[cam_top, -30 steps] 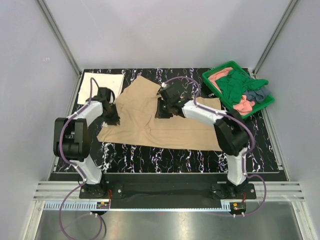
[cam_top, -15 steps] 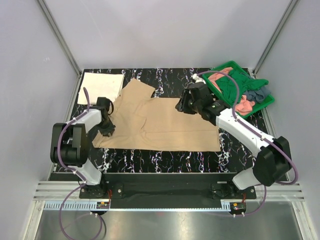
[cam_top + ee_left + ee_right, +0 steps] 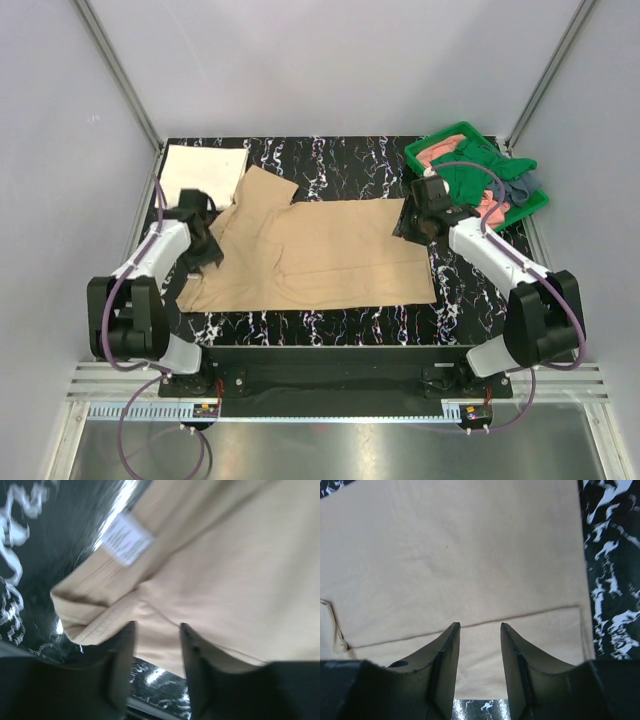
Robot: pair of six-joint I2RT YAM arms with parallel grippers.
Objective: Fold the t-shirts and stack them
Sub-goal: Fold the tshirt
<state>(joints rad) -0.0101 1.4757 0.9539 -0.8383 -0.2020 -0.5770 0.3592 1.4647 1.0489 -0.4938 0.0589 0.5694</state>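
Two shirts lie on the black marbled table [image 3: 330, 322]: a folded cream-white t-shirt [image 3: 205, 167] far left, a tan t-shirt [image 3: 320, 250] spread flat mid-table. The left gripper [image 3: 157, 627] hovers over its left end, fingers narrowly apart, empty; the right gripper [image 3: 479, 627], narrowly parted and empty, hovers over its right edge beside the green tray [image 3: 435, 138]

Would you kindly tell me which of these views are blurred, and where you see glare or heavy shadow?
Left wrist view: smeared throughout, the tan t-shirt and its white label soft, with glare streaks on the black table. Right wrist view: sharp on the cloth's hem, the fingers dark in shadow. Top external view: evenly lit and sharp except for the blurred left gripper.
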